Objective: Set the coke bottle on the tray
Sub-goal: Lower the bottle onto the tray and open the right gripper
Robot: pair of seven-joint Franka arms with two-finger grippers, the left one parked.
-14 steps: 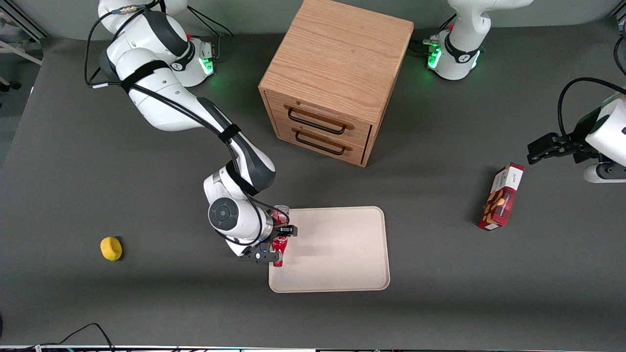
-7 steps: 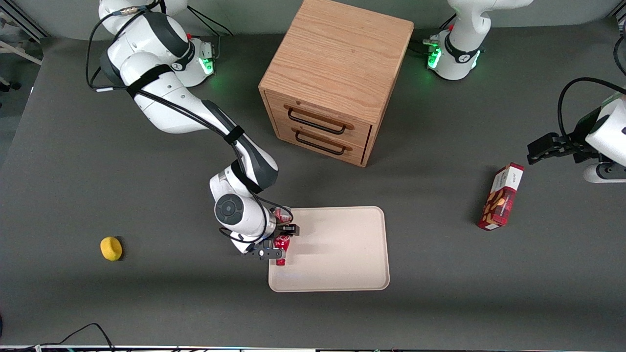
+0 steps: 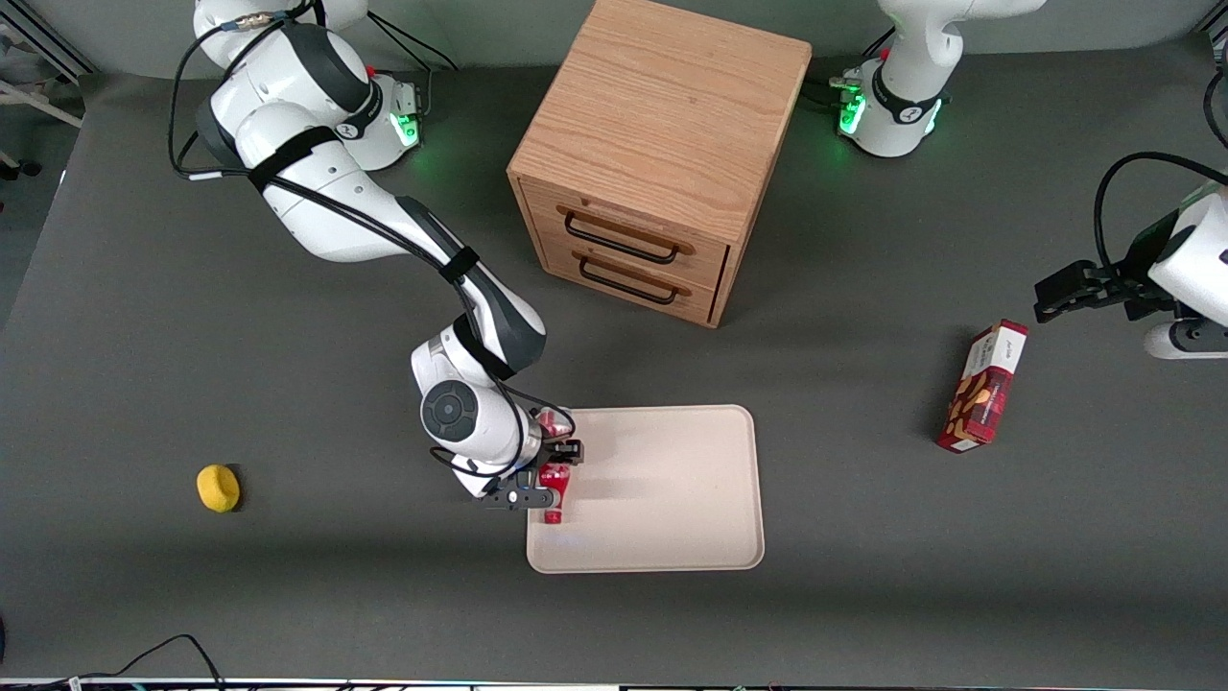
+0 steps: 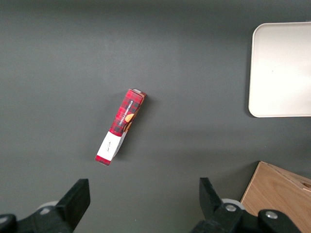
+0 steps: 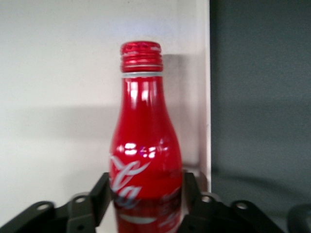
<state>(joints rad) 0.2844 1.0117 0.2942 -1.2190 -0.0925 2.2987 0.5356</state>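
Front view – gripper [image 3: 549, 477]: at the tray's edge toward the working arm's end of the table, low over the tray surface.
Front view – coke bottle [image 3: 553, 489]: between the gripper's opening fingers, its red cap pointing toward the front camera, body mostly hidden by the wrist.
Front view – tray [image 3: 672, 499]: cream-beige, flat on the grey table, nearer the front camera than the wooden drawer cabinet [image 3: 662, 154].
Front view – snack box [image 3: 983, 387]: red and white, lying toward the parked arm's end, well apart from the tray.
Front view – yellow object [image 3: 218, 488]: small, alone toward the working arm's end.

Right wrist view – gripper [image 5: 146, 204]: fingers [image 5: 95, 196] opening on both sides of the bottle's lower body, releasing it.
Right wrist view – coke bottle [image 5: 144, 145]: red, white script logo, ribbed red cap, seen over the tray [image 5: 58, 73] close to its rim, with the grey table just beside.

Left wrist view – snack box [image 4: 120, 127]: lying on the table.
Left wrist view – tray [image 4: 282, 68]: two rounded corners visible, well apart from the box.
Left wrist view – cabinet [image 4: 277, 189]: a wooden corner.
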